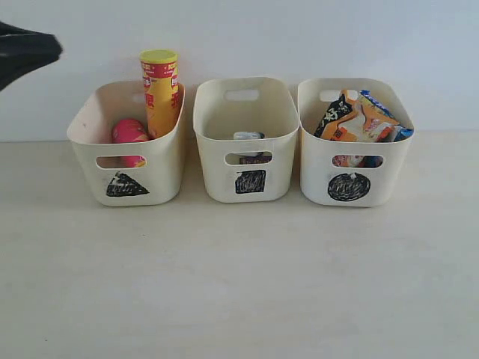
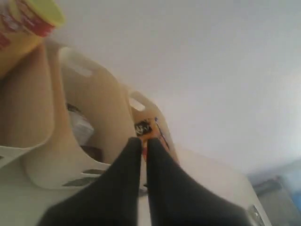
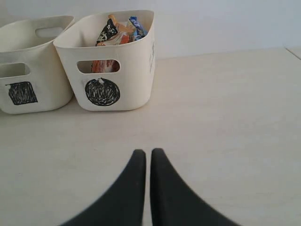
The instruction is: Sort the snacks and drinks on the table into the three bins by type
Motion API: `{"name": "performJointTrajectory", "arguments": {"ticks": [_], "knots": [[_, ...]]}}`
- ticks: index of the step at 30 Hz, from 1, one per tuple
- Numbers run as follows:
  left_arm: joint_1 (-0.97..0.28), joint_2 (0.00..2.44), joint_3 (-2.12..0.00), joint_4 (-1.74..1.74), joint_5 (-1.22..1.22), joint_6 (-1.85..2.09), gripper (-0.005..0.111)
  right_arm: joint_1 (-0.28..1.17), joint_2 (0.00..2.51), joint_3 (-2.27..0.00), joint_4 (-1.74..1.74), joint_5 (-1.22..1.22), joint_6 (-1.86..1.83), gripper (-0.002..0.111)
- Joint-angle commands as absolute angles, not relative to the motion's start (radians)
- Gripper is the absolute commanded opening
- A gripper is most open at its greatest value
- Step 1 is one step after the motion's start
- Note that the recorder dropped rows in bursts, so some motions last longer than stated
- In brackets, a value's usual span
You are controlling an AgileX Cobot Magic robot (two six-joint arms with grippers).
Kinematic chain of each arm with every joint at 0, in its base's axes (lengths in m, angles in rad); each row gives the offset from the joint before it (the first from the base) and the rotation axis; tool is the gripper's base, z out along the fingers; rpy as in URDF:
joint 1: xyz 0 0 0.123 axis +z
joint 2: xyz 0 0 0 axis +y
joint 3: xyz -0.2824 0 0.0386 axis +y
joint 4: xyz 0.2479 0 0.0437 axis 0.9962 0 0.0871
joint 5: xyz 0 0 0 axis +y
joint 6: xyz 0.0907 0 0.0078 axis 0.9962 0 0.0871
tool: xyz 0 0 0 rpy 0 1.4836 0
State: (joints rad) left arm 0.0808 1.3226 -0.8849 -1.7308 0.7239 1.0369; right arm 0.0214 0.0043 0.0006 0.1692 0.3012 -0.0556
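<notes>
Exterior view: the table (image 1: 239, 284) carries three cream containers in a row. The triangle bin (image 1: 168, 161), nearest the left pincer (image 2: 142, 143), holds the yellow canister (image 1: 159, 90) standing on end against its wall. The pink canister (image 1: 129, 132) lies lower inside. The square bin (image 1: 213, 168), in the middle, holds a small carton (image 1: 248, 137). Something darker shows through its handle slot, details unclear. The circle bin (image 1: 393, 176), nearest the right pincer (image 3: 148, 155), is filled with foil bags (image 1: 359, 120) in orange, black and blue-white. Left pincer: jaws closed together, nothing between them, raised off the table close by the triangle bin, tips pointing along the row. Right pincer: jaws closed together, empty, low over bare table, circle bin ahead of it and well apart.
</notes>
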Motion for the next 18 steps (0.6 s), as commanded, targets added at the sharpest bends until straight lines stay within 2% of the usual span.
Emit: {"name": "performJointTrajectory", "arguments": {"ticks": [1,3,6,13,18], "knots": [[0.216,1.215,-0.783,-1.744,0.727,1.049,0.004,0.021,0.000,0.000,0.168,0.288,-0.059,0.000],[0.270,1.129,-0.707,-1.744,0.721,1.091,0.004,0.021,0.000,0.000,0.168,0.288,-0.059,0.000],[0.256,1.074,-0.667,-1.744,0.720,1.117,0.004,0.021,0.000,0.000,0.168,0.288,-0.059,0.000],[0.153,0.967,-0.653,-1.744,0.716,1.145,0.004,0.021,0.000,0.000,0.168,0.288,-0.059,0.000],[0.106,0.852,-0.653,-1.744,0.597,1.143,0.004,0.021,0.000,0.000,0.168,0.288,-0.059,0.000]]}}
